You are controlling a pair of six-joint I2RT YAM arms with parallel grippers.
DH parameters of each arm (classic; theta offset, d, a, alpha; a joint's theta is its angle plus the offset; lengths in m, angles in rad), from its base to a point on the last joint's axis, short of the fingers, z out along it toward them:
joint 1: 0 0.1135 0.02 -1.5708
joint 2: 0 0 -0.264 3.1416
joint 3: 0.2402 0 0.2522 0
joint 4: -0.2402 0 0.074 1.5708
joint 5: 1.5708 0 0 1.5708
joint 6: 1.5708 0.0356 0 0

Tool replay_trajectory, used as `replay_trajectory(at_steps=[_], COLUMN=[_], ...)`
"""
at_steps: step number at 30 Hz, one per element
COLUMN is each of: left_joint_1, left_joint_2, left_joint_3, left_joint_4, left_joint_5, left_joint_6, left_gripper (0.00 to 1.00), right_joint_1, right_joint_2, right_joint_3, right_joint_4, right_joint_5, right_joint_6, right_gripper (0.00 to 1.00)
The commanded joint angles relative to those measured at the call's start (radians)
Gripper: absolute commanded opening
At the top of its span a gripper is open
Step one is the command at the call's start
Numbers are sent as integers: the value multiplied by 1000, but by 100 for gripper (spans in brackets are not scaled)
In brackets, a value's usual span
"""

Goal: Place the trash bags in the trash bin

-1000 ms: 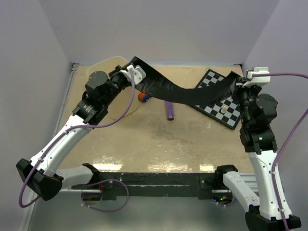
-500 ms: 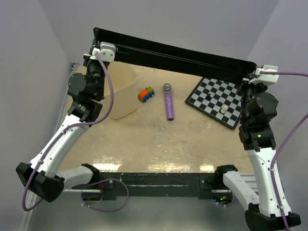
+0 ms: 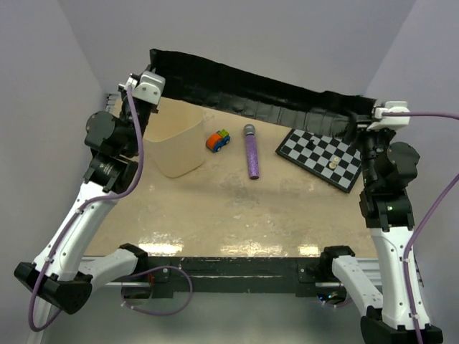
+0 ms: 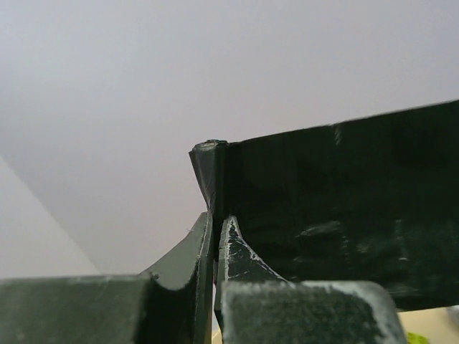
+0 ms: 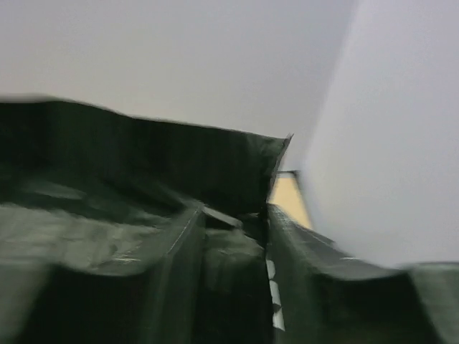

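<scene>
The trash bag (image 3: 251, 89) hangs as a long black band in the air above the back of the table. At its left end my left gripper (image 3: 147, 79) is shut on a corner, above the cream trash bin (image 3: 176, 140). The left wrist view shows the fingers (image 4: 215, 222) pinching the film (image 4: 337, 215). The bag's right end reaches my right gripper (image 3: 366, 118), which is above the chequered board. In the blurred right wrist view its jaws (image 5: 233, 215) stand apart, with dark film (image 5: 129, 165) lying between and over them.
An orange and blue toy car (image 3: 217, 140) and a purple glittery cylinder (image 3: 252, 159) lie right of the bin. The black-and-white chequered board (image 3: 326, 158) lies at the back right with a small round piece (image 3: 333, 163) on it. Walls close in on both sides and behind.
The left arm lifted its end of the bag higher and to the left, stretching the bag out. The right jaws have just parted, and the band now looks wrinkled.
</scene>
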State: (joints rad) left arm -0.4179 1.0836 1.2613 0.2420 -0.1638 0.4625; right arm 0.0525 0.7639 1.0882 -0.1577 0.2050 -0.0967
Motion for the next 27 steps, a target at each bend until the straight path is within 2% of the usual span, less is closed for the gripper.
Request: replay_trajectory(at_steps=[1,5,11,16,20,23,27], left_joint_1=[5,4,2,1,1,1,1], left_joint_2=[-48,-22,36,59,81,93,121], left_joint_3=[30,127,300,391,452,495,576], left_joint_4=[-137,-286,-501,-559,-618,-665,-739], left_joint_5=[259,368,489,497,533,558,583], left_joint_6=[-41,-27,48,103,149,166,176], left_gripper=[0,0,0,0,0,0,0], right_joint_1=[-2,-2,-2,10,108,243,358], right_joint_2=[9,66,233,325,422,514,644], right_joint_3=[53,116,205,208,186,257,335], right_joint_4=[-63,-28,142,352,547,628,751], right_joint_5=[-383,-600,-973,-1111,-1121,-1092,-1081], right_joint_6=[-98,-129,-15,83,143,135,192], right_gripper=[62,71,77,80,82,84,85])
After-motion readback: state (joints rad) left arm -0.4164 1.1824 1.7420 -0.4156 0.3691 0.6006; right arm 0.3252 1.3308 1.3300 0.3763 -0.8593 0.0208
